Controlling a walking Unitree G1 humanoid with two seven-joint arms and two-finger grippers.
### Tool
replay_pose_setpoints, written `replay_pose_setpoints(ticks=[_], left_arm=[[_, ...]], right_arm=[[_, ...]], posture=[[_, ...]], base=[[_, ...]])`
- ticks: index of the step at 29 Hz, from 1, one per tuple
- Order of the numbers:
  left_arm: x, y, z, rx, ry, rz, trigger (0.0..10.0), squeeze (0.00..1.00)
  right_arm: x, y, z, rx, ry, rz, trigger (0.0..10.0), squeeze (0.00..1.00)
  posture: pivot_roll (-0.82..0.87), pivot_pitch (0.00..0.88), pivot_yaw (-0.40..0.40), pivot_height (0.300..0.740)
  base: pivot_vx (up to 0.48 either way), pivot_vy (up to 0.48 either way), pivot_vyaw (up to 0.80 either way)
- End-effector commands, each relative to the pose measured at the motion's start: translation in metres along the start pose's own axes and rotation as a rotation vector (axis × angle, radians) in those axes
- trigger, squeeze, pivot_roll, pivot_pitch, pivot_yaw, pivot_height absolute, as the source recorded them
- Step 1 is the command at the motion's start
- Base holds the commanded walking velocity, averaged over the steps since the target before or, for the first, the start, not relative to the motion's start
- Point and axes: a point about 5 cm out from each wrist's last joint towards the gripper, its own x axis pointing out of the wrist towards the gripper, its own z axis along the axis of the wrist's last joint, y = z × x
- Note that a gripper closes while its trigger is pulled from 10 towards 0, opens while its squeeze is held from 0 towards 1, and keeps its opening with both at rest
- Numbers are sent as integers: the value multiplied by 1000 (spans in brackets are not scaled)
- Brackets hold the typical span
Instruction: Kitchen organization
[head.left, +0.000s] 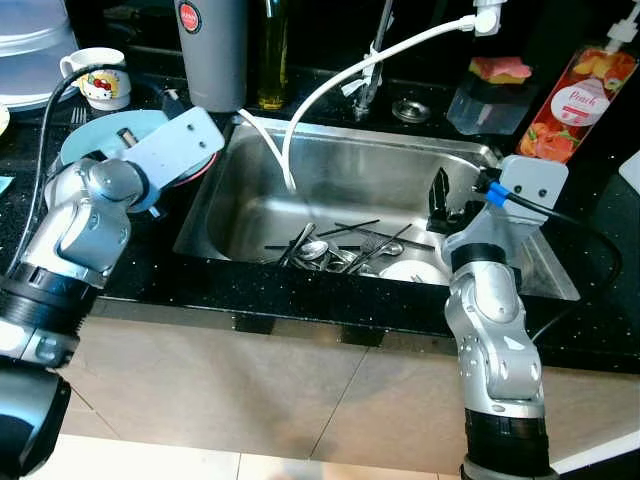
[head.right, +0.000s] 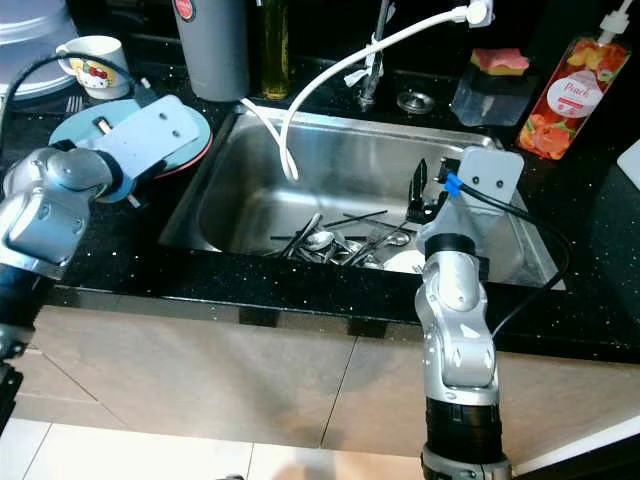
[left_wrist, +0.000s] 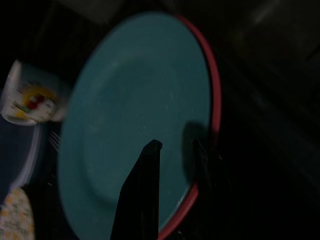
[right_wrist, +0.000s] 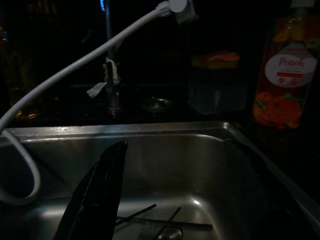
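A teal plate (left_wrist: 135, 115) lies on a red-rimmed plate (left_wrist: 216, 100) on the black counter left of the sink (head.left: 350, 140). My left gripper (left_wrist: 175, 147) hovers over the plates' near edge, open, one finger above the teal surface and the other by the red rim. Inside the steel sink lie several pieces of cutlery (head.left: 340, 250) and a white dish (head.left: 412, 270). My right gripper (head.left: 447, 200) hangs above the sink's right side, open and holding nothing, pointing toward the tap.
A white hose (head.left: 330, 85) arcs from the tap into the sink. Behind it stand a grey canister (head.left: 210, 50), an oil bottle (head.left: 272, 60), a sponge box (head.left: 495, 90) and a peach soap bottle (head.left: 575, 100). A printed mug (head.left: 100, 77) sits behind the plates.
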Motion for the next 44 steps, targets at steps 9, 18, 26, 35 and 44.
replay_pose_setpoints(ticks=[9,18,26,35,44], left_arm=[[9,1,-3,5,10,-73,10000,0],[2,1,18,41,-91,-117,10000,0],[2,2,11,111,-72,-140,10000,0],[2,-2,4,135,-49,-159,10000,0],[1,16,7,101,-54,-76,10000,0]], right_arm=[[-1,-2,-4,-1,14,-8,10000,0],[-1,-2,-4,2,15,-12,10000,0],[-1,8,-7,14,40,42,10000,0],[-5,27,-11,13,82,184,10000,0],[-7,40,-7,30,71,256,10000,0]], posture=[[266,56,-75,740],[266,62,-73,740],[272,61,-72,740],[268,59,-73,740],[268,58,-75,740]], base=[[0,0,0],[0,0,0],[0,0,0],[0,0,0],[0,0,0]])
